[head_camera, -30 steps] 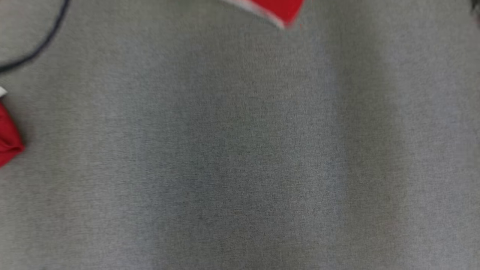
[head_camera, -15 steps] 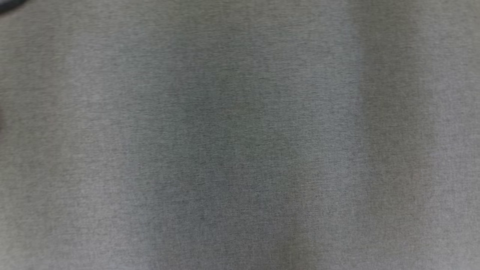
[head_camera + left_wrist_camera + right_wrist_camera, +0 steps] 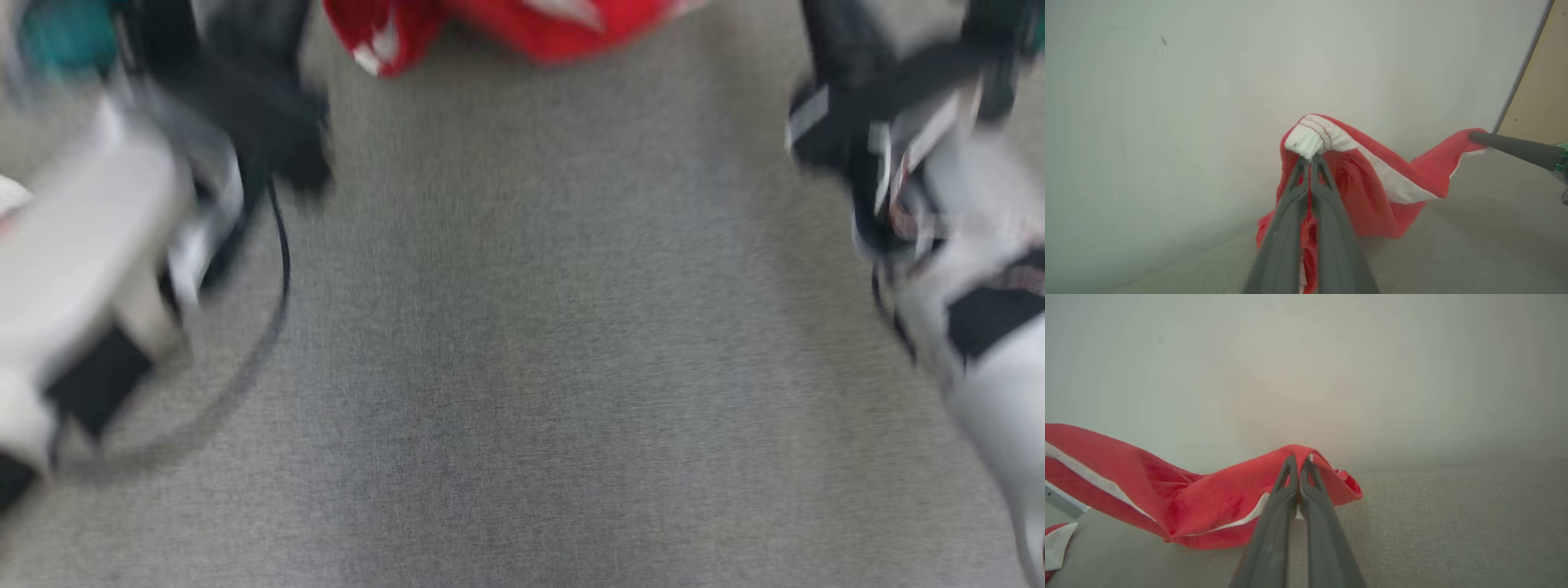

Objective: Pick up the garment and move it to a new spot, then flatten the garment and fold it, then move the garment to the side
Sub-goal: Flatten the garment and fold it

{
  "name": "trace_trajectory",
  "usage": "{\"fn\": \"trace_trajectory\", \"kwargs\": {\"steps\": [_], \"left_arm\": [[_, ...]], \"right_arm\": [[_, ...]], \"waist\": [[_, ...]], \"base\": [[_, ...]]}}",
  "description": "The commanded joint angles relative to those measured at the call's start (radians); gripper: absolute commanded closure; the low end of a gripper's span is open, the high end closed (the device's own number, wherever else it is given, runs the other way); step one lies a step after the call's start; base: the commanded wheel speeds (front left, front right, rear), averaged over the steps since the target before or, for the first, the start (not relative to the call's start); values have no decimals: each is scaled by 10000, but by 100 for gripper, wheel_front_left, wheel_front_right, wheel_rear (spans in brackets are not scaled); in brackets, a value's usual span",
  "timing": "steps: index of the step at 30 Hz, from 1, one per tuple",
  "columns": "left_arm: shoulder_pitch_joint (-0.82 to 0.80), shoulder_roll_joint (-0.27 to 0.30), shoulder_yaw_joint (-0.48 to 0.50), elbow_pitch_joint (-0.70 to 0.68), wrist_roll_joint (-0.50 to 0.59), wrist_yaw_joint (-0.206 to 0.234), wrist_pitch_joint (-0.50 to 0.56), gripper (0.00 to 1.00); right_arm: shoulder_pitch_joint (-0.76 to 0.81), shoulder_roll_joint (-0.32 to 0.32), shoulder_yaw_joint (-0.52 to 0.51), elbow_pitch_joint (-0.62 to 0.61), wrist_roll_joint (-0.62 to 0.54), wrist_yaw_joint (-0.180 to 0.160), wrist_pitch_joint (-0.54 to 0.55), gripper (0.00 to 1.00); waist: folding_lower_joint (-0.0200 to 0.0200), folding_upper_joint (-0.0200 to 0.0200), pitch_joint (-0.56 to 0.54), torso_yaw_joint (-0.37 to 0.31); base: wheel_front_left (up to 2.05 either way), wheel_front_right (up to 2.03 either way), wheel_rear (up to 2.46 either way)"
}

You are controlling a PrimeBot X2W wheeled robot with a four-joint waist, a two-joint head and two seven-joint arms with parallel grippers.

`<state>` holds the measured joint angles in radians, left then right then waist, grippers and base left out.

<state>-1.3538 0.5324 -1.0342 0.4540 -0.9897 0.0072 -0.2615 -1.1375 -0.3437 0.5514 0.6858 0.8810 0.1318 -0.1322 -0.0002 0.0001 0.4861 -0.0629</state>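
The red garment [image 3: 1367, 208] with white stripes hangs slung between two tightly closed grippers, the left gripper [image 3: 1309, 161] pinching its white-trimmed hem and the right gripper [image 3: 1298, 461] a red fold, over the far edge of the grey surface [image 3: 522, 367] beside a pale wall [image 3: 1306, 355].

The right gripper [image 3: 1298, 462] pinches the red, white-striped garment [image 3: 1208, 502] — cloth sagging leftward over a grey surface [image 3: 1433, 531].

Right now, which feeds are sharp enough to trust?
Head view: heavy motion blur, the red garment at its top edge smeared. Left wrist view: fairly sharp, left claw shut on the garment's white hem. Right wrist view: sharp too, right claw shut on the garment.
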Motion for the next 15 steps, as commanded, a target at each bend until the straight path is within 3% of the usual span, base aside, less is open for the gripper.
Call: {"fn": "trace_trajectory", "kwargs": {"steps": [1, 7, 10, 15], "left_arm": [[820, 251, 69, -571, 5, 272, -33, 100], [4571, 951, 463, -3517, -16, 1915, -39, 100], [6265, 955, 975, -4630, -93, 2498, -38, 100], [8646, 693, 1366, -5300, 126, 2767, -40, 100]], "right_arm": [[616, -192, 74, -320, 248, -23, -142, 100], [3549, -872, 261, -1718, 991, -23, -447, 100], [4882, -1040, 128, -2135, 1156, -23, -459, 100], [6854, -1000, -493, -2630, 1198, -23, -511, 100]], "waist": [[2, -1, -1034, -309], [2, -1, -1770, -199], [2, -1, -2046, -136], [2, -1, -2546, -14]], "base": [[0, 0, 0], [0, 0, 0], [0, 0, 0], [0, 0, 0]]}}
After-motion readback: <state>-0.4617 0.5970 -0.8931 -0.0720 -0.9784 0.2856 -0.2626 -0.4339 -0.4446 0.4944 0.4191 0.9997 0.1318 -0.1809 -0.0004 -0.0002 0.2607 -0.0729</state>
